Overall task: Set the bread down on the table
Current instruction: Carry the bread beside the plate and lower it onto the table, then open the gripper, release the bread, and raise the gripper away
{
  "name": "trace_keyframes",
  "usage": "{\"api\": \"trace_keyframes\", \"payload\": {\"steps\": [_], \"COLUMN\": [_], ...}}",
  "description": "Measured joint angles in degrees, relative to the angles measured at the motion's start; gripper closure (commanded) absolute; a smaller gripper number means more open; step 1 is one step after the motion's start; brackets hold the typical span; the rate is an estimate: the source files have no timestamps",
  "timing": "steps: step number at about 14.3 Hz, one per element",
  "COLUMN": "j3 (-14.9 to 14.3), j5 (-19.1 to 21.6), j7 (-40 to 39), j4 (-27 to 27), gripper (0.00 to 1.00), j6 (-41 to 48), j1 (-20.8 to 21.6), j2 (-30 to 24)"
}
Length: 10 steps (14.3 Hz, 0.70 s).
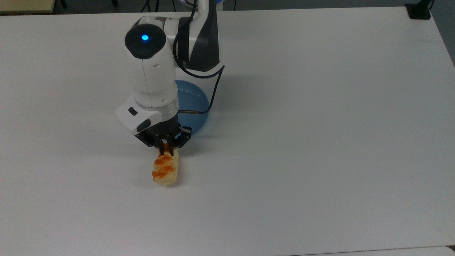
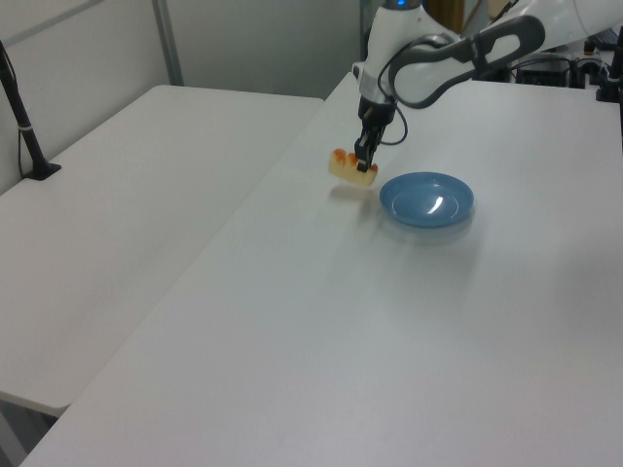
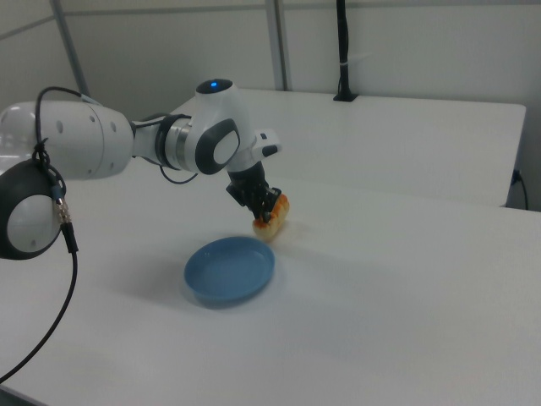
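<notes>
The large plain white worktop (image 1: 320,124) carries a round blue plate (image 2: 426,199). Just beside the plate, the black two-finger end effector (image 1: 166,151) pinches one end of the small orange-glazed braided bread (image 1: 165,170), held slightly above the worktop.

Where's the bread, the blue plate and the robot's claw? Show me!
bread (image 1: 165,172), top view, on its orange braided top.
blue plate (image 2: 426,199), left view, on its bare middle.
gripper (image 1: 167,152), top view, between its fingertips, clamped on the bread's end.
</notes>
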State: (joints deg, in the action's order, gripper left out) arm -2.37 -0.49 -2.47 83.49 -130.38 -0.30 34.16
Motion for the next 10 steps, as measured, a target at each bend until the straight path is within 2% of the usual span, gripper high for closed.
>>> {"api": "trace_keyframes", "payload": {"steps": [1,2,3,4,10], "j3": [0.01,0.02,0.02,0.03,0.03], "j5": [0.0,0.0,0.0,0.0,0.07], "j7": [0.0,0.01,0.01,0.01,0.15], "j4": [-0.17,-0.26,-0.35,-0.67,-1.9], "gripper": [0.73,0.6,0.06,0.0,0.0], "j6": [-0.64,-1.23,-1.65,-1.97,-1.96], "j1": [0.32,0.58,0.72,0.76,0.84], "j2": [0.91,1.63,2.2,2.63,2.0]}}
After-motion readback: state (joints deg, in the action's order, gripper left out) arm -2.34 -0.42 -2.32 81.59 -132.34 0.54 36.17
